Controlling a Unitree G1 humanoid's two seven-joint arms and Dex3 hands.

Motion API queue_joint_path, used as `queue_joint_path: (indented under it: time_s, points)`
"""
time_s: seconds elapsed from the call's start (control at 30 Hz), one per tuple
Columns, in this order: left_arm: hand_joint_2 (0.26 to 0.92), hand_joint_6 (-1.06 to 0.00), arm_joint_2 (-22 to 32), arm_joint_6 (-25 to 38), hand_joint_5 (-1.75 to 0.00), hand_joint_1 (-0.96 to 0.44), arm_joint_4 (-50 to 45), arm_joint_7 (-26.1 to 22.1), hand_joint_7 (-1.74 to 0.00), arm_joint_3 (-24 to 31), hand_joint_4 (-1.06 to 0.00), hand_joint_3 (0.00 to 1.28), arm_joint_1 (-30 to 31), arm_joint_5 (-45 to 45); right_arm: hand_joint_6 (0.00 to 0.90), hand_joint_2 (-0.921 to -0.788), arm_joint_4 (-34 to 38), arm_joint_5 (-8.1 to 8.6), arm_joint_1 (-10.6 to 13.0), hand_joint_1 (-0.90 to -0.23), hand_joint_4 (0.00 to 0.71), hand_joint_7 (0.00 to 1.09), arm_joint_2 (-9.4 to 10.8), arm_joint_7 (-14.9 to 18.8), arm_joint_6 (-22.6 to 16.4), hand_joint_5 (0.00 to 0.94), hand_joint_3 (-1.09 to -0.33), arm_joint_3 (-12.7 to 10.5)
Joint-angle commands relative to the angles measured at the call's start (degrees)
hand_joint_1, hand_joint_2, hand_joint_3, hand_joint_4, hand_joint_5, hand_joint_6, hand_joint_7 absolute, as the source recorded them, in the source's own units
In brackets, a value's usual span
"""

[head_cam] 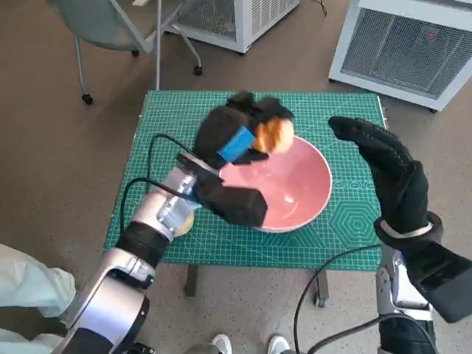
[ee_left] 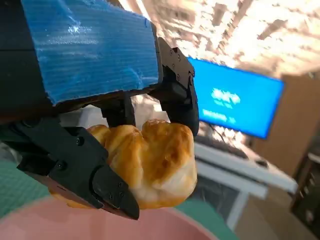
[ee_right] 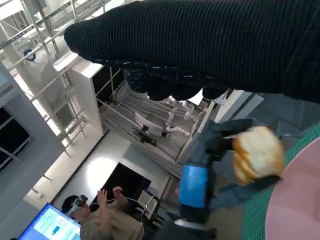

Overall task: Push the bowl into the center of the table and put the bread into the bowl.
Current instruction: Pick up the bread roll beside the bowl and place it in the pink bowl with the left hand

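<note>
My left hand [head_cam: 234, 131] holds the bread [head_cam: 274, 134] above the far rim of the pink bowl [head_cam: 295, 193], which sits on the green tabletop [head_cam: 169, 118] slightly right of centre. The fingers [ee_left: 107, 187] clamp the roll from opposite sides, as the left wrist view shows. My right hand [head_cam: 387, 177] hangs beside the bowl's right edge, fingers together, holding nothing. The bread looks light, soft and compressible: grip across its widest part with gentle pressure to avoid crushing. The bowl appears rigid and smooth, likely to slide under a push against its outer wall.
</note>
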Motion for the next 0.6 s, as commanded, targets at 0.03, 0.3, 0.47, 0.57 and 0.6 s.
queue_joint_path:
  time_s: [0.03,0.3,0.47,0.57,0.6]
  points:
    - [0.920,-0.65,-0.6,-0.7,-1.15,0.00,0.0,-2.2,-1.06,-0.4,-0.78,0.02,0.4,-0.1,-0.001,-0.921,-0.1,0.34,1.4,-0.595,0.108,0.40,-0.2,0.6,0.9,0.000,-0.739,0.1]
    - [0.907,-0.19,0.4,5.7,-0.12,-0.27,-1.5,-14.1,-0.14,-4.1,-0.21,0.02,1.2,2.7,-0.001,-0.921,-1.0,0.67,2.2,-0.596,0.108,0.38,-0.5,0.5,1.0,0.001,-0.738,-0.2]
    - [0.902,-0.15,1.3,6.7,-0.02,-0.38,-4.6,-18.5,-0.04,-3.4,-0.11,0.00,2.2,1.7,-0.001,-0.921,-1.1,0.89,2.4,-0.589,0.108,0.37,-0.5,0.5,1.0,0.001,-0.738,-0.2]
    - [0.899,-0.14,1.8,6.3,0.00,-0.42,-6.0,-20.8,-0.02,-2.8,-0.08,0.00,2.8,0.7,-0.001,-0.921,-1.1,0.86,2.4,-0.587,0.108,0.36,-0.4,0.4,1.0,0.001,-0.739,-0.2]
    - [0.898,-0.14,2.0,6.2,0.00,-0.42,-6.6,-22.0,-0.02,-2.5,-0.07,0.00,3.0,0.1,-0.001,-0.921,-1.1,0.76,2.4,-0.587,0.108,0.36,-0.3,0.3,0.9,0.001,-0.739,-0.2]
